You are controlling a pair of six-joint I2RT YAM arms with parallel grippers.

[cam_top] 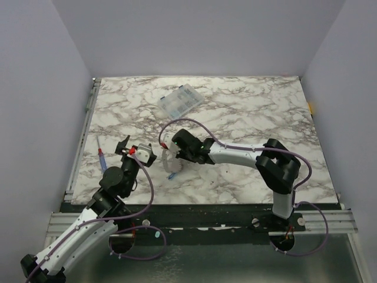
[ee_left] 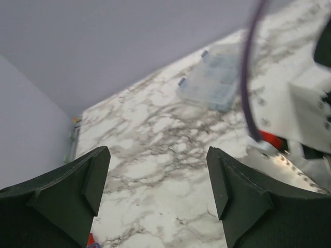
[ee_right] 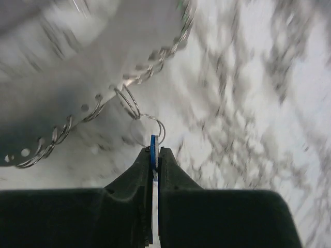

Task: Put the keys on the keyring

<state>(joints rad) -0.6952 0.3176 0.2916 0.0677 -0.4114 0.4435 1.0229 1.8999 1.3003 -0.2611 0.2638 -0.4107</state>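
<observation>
threading step, i judge: the right end effector (ee_right: pixel 153 155) is clamped on a blue key (ee_right: pixel 153 142), its wire loop (ee_right: pixel 158 128) just beside the pale keyring (ee_right: pixel 77 77). the left end effector (ee_left: pixel 158 196) hangs with fingers apart, empty. the next move probably calls for easing the loop onto the keyring.

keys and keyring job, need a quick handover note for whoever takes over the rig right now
Left gripper: open, empty, above the table near the screwdriver.
Right gripper: shut on a blue key, with the key's small wire ring pointing at the keyring.
Keyring: pale, mid table, right in front of the right gripper. The view is blurred, so I can't tell if the key's ring is hooked on yet.
Done: one key is in the gripper.
Left: get it onto the keyring, then the other keys, which I can't make out here.
Clear box sits at the far side.
</observation>
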